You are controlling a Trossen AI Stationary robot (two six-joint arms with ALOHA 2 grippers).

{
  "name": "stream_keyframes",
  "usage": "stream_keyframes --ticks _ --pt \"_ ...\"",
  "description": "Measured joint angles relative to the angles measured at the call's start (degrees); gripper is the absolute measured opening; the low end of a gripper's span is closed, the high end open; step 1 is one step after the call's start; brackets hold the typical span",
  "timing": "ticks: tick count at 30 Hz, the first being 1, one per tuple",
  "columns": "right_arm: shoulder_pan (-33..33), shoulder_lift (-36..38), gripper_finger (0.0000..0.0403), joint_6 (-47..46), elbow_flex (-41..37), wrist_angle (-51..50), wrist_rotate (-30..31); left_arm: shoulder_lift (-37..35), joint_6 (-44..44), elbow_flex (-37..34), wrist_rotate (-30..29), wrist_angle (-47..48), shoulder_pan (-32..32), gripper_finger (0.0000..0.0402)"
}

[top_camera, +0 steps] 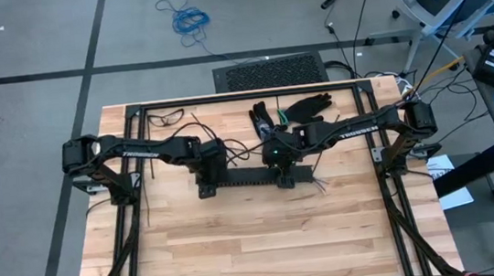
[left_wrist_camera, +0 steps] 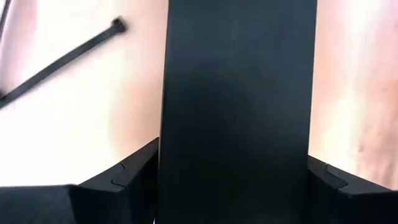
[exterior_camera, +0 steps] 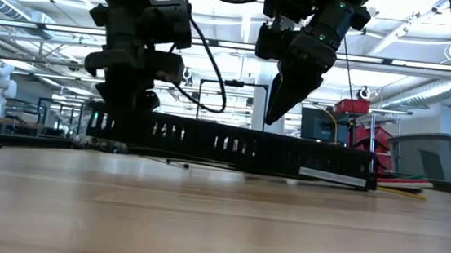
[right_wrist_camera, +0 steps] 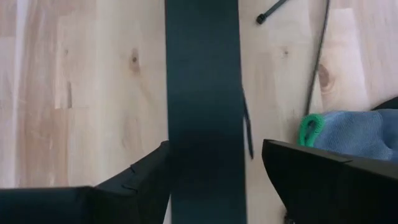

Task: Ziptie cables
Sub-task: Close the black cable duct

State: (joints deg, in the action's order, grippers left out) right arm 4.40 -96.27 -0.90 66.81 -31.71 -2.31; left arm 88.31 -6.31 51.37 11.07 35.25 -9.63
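A: What's the biggest thing here?
B: The pale wooden plank table (top_camera: pixel 268 246), with a long black slotted plastic rail (top_camera: pixel 251 180) lying left to right across its middle.

A: And the arms?
B: The left gripper (top_camera: pixel 207 181) is down at the rail's left end. In its wrist view the rail (left_wrist_camera: pixel 239 112) fills the gap between its two dark fingers (left_wrist_camera: pixel 134 177), which sit against its sides, so it is clenched on the rail. The right gripper (exterior_camera: pixel 281 99) hangs just above the rail (exterior_camera: pixel 232 147) near its middle; in its wrist view the fingers (right_wrist_camera: pixel 323 180) stand released, clear of the rail (right_wrist_camera: pixel 205 112) on one side.

A: Where are the cables?
B: A few thin coloured wires (top_camera: pixel 322 185) poke out just near of the rail's right end; from the low view red and yellow strands (exterior_camera: pixel 404 185) lie beyond that end.

A: The zipties?
B: Thin straight dark plastic strips (top_camera: pixel 198 125) lie on the far side of the rail. One shows beside the left fingers (left_wrist_camera: pixel 62 59), another's head beyond the right ones (right_wrist_camera: pixel 270 12).

A: Anything else?
B: A dark glove (top_camera: pixel 304 108) far of the right gripper, and a blue-grey cloth with a green loop (right_wrist_camera: pixel 354 134).
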Motion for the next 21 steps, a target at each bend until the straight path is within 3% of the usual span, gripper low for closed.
stream_keyframes --ticks 4,13,21 --pt "0.0 0.02 0.0236 0.05 0.02 -0.16 0.86 0.51 1.43 -0.11 -2.27 0.83 -0.01 0.0263" --pt "0.0 0.04 0.0236 3.03 0.04 0.29 0.91 0.61 2.93 0.6 3.98 4.77 0.01 0.0263" --pt "0.09 0.04 0.0235 3.95 0.04 0.24 0.92 0.93 -1.02 1.11 3.72 6.31 0.39 0.0263"
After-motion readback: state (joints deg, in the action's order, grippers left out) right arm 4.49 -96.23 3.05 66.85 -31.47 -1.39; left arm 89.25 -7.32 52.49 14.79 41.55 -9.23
